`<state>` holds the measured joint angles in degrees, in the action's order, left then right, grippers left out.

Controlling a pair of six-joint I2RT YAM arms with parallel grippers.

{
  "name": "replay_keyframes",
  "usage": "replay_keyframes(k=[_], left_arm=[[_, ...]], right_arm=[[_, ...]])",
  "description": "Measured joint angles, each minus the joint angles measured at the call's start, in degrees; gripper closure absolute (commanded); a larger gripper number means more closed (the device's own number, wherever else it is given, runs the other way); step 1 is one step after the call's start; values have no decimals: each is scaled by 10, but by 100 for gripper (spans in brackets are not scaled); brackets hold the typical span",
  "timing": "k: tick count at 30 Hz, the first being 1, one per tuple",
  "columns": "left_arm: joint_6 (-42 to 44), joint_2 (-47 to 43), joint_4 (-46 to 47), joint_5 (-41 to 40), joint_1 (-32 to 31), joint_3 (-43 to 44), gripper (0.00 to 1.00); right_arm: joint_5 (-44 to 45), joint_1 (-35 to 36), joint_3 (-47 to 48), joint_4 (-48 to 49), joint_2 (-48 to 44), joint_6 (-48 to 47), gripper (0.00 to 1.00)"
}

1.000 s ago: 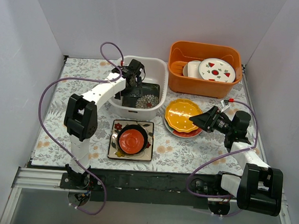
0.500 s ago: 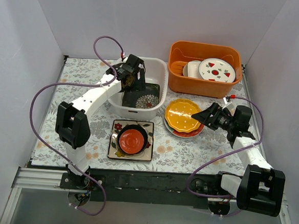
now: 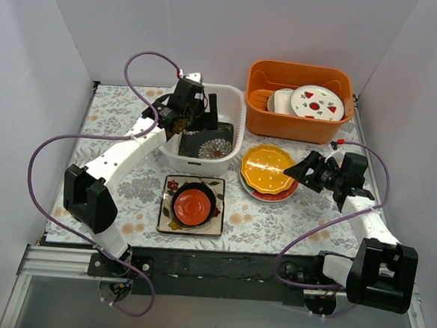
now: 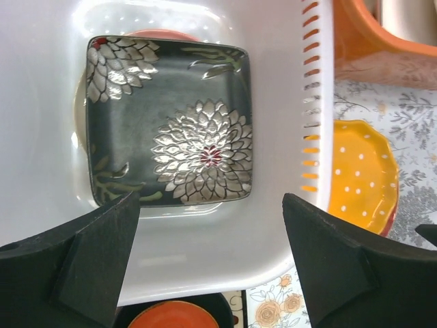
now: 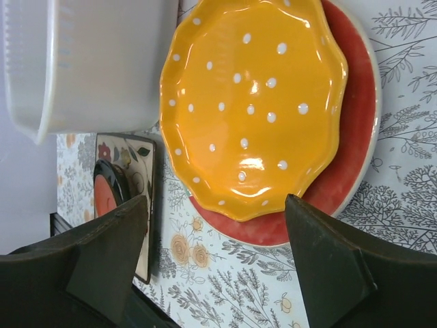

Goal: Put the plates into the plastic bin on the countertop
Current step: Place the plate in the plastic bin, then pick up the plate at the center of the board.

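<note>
The black square plate with white flowers (image 3: 209, 144) lies flat in the white plastic bin (image 3: 230, 105), also in the left wrist view (image 4: 171, 147). My left gripper (image 3: 204, 116) hangs open and empty above it (image 4: 212, 266). The yellow round plate (image 3: 266, 166) rests on the teal-and-red plate (image 3: 278, 194) right of the bin. My right gripper (image 3: 288, 172) is open and empty just right of them (image 5: 215, 266), with the yellow plate (image 5: 252, 102) ahead of its jaws. The small red plate (image 3: 192, 204) sits on a dark round plate (image 3: 210, 193), on the white square plate (image 3: 168, 220).
An orange tub (image 3: 296, 124) at the back right holds the white plate with red fruit marks (image 3: 317, 102) and a white square plate. Grey walls close in the leaf-printed countertop (image 3: 274, 228) on three sides. Purple cables loop beside both arms.
My left gripper has lifted back from the black square plate; the plate now lies flat in the bin. My right gripper has shifted slightly right.
</note>
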<state>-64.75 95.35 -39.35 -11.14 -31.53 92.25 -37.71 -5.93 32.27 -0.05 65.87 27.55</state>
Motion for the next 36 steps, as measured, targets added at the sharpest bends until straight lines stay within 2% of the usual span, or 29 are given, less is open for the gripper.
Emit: replay_keyframes(k=[15,36], left_arm=[[13,-26,61,70,-7,-29,14],[19,-39,90,122,-9,-46,12]], right_arm=[[66,12,17,-34,26,-24,27],[138,38,16,6,108,-23,36]])
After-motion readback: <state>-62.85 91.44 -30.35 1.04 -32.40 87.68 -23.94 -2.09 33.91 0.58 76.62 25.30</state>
